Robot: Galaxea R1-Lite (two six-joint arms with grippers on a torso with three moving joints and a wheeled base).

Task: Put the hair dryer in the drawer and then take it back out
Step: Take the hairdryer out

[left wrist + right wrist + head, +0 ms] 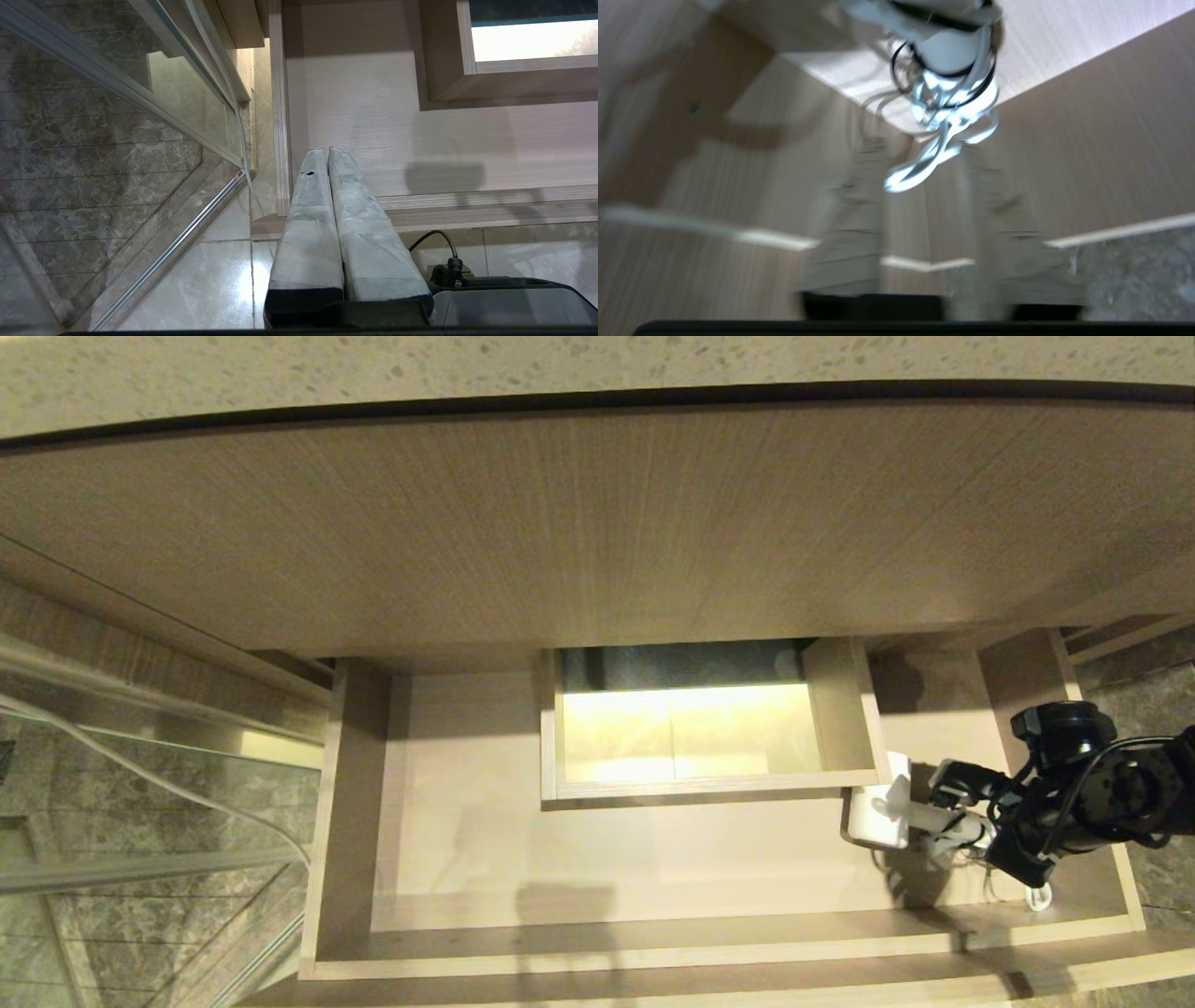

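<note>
The wide, shallow, pale wood-grain drawer [485,859] stands pulled out beneath the tall wood-grain panel [597,523] and the speckled stone counter [597,364]. A boxed rectangular cutout [691,737], brightly lit inside, sits in the middle of the drawer's back half.

The small white plastic hair dryer [882,817] lies inside the drawer near its right wall, just beside the front right corner of the cutout box, barrel toward the cutout. Its thin white looped cord [1036,896] trails toward the drawer's front right corner; in the right wrist view the cord [943,135] hangs in tangled loops below the dryer body [943,46].

The right claw [952,807], on the black cabled arm [1083,793] entering over the drawer's right wall, is at the handle end of the dryer. In the right wrist view its two padded fingers [845,233] stand well apart, with the cord loops showing between them; whether they touch the dryer cannot be told.

The left claw [325,154] is parked off the drawer's front left corner, fingers pressed together and holding nothing, with marbled floor tiles [93,154] and a glass partition [177,84] alongside.
</note>
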